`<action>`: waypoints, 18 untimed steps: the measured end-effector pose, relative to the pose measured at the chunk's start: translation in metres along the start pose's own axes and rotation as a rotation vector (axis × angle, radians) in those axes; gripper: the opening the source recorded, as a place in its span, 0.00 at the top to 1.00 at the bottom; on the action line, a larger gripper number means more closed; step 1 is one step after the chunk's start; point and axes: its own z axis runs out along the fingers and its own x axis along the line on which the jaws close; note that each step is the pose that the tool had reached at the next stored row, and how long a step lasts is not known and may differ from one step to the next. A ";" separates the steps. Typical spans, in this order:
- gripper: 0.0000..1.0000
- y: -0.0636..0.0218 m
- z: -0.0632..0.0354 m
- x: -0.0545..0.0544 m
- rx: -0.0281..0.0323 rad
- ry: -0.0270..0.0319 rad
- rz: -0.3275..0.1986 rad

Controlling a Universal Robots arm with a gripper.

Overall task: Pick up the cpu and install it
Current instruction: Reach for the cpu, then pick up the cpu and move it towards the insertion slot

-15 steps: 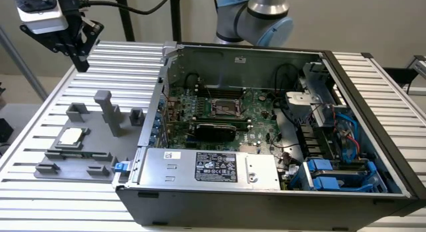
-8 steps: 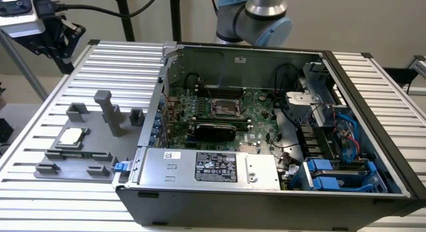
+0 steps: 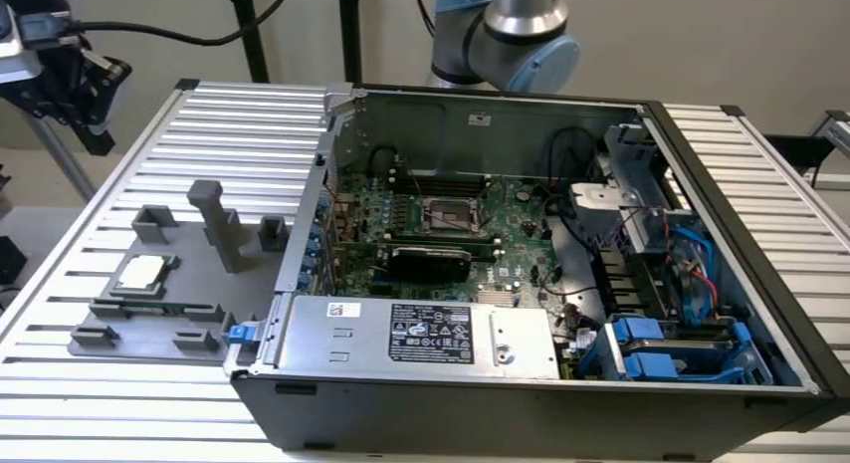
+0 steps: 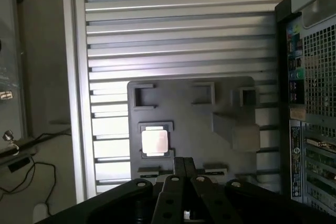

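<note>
Your arm's silver and pale-blue joint stands at the back, near the middle of the exterior view. Your hand hangs high at the exterior view's left, black and pointing downward, touching nothing. From the wrist view you look down along the hand: its two dark fingers are pressed tight together, with nothing held between them.
</note>
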 end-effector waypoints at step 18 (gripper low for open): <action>0.88 -0.0012 0.0025 0.015 0.0006 -0.0001 0.000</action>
